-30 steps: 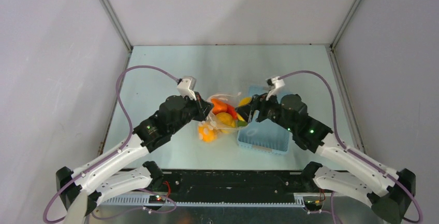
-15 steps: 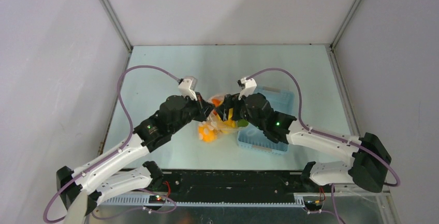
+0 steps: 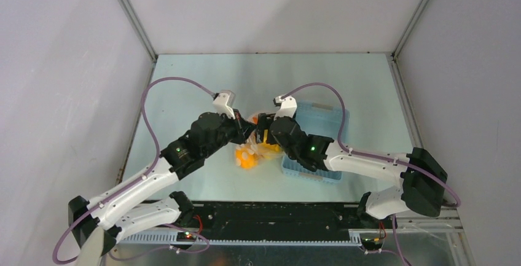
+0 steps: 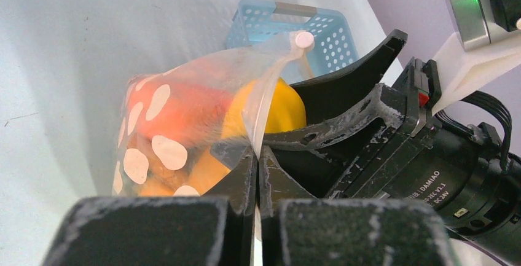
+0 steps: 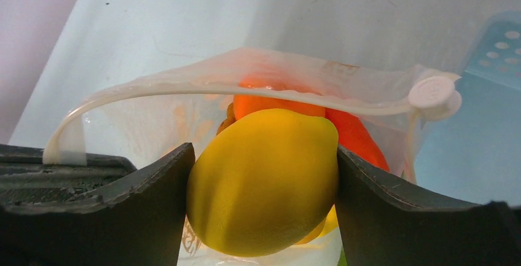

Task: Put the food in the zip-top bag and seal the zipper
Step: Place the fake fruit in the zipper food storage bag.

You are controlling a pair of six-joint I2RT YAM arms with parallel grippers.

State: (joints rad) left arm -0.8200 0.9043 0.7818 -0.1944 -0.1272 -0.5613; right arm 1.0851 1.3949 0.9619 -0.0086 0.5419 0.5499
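While left gripper pinches the zip-top bag open, lemon clamped in right gripper has reached its mouth; release next.

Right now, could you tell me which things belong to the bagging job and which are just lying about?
Job: dotted bag, pinched by left end effector; zipper slider; yellow fruit in right end effector; orange food inside bag.
Lying about: blue basket.

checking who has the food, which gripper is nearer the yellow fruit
Right. The right gripper has a finger on each side of the yellow fruit, clamping it. The left gripper is shut on the edge of the zip-top bag, just beside the fruit.
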